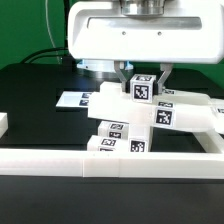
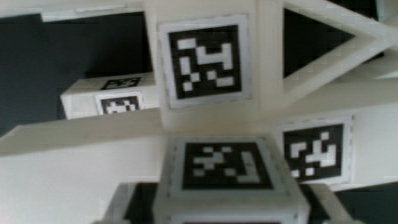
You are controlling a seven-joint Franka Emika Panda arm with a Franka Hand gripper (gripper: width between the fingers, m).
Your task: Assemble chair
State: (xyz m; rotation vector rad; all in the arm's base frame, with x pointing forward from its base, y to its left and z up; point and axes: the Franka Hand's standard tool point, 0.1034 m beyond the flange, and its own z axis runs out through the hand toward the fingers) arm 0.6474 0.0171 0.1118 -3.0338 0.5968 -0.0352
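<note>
**Inspector:** Where did the chair stand when you looked?

**Onlooker:** The chair (image 1: 120,128) was a part-built cluster of white tagged pieces in the middle of the black table (image 1: 30,95). It sat just inside the white border rail (image 1: 100,162). The marker board (image 1: 78,100) lay flat behind it, toward the exterior view's left, and the pieces partly hid it.

**Inspector:** And the gripper?

**Onlooker:** The gripper (image 1: 145,84) hung directly over the cluster. Its jaws were set narrow, clamped on a tagged block (image 1: 142,92) at the top, with one finger on each side. The arm's white housing filled the top of the exterior view and cut off everything above the fingers.

**Inspector:** Was that block joined to what lay under it?

**Onlooker:** I could not tell. It sat against a long bar (image 1: 190,113) running toward the exterior view's right, but the meeting point was hidden.

**Inspector:** Did the wrist view settle it?

**Onlooker:** No. It was blurred and close. It showed an upright tagged piece crossing a slanted one, with more tags lower down, all cut off at the edges. I could not match any of them to the held block, and the fingertips were hard to make out there.
</note>
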